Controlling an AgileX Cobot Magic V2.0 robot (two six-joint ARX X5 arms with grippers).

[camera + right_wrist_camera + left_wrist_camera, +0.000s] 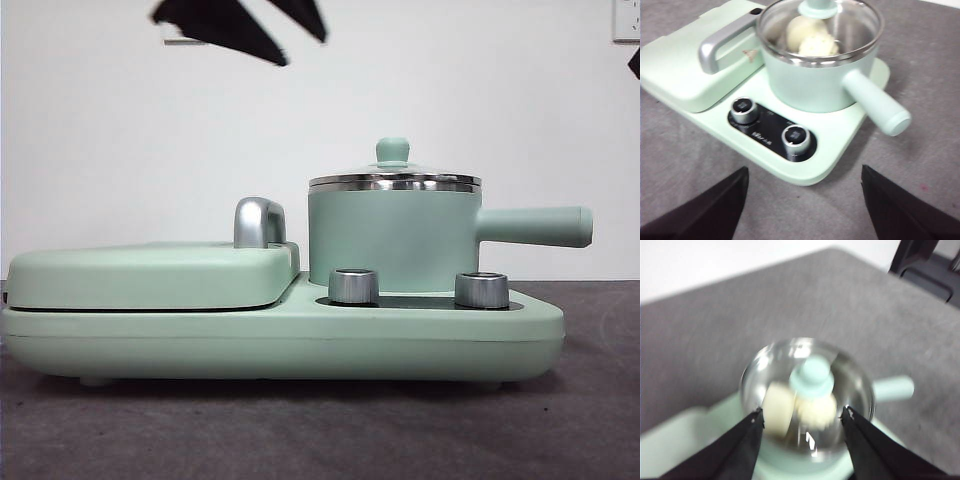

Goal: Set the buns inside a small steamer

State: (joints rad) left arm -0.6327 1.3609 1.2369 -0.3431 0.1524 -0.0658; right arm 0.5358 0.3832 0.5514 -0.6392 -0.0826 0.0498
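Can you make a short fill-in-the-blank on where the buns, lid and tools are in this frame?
1. Both off-white steamed buns lie inside the mint-green cylindrical ____.
2. The glass lid with the green knob sits ____ the steel rim.
3. The left tool hangs open above the ____.
4. The right tool is open and holds ____.

Missing words: steamer; on; lid; nothing.

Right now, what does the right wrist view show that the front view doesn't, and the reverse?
Only the right wrist view shows inside the small steamer: both buns lie under its glass lid, plus the tops of the two knobs and the right gripper, jaws open, holding nothing. Only the front view shows the wall behind and dark arm tips up top. Both share the steamer with lid on, its side handle and the flat griddle.
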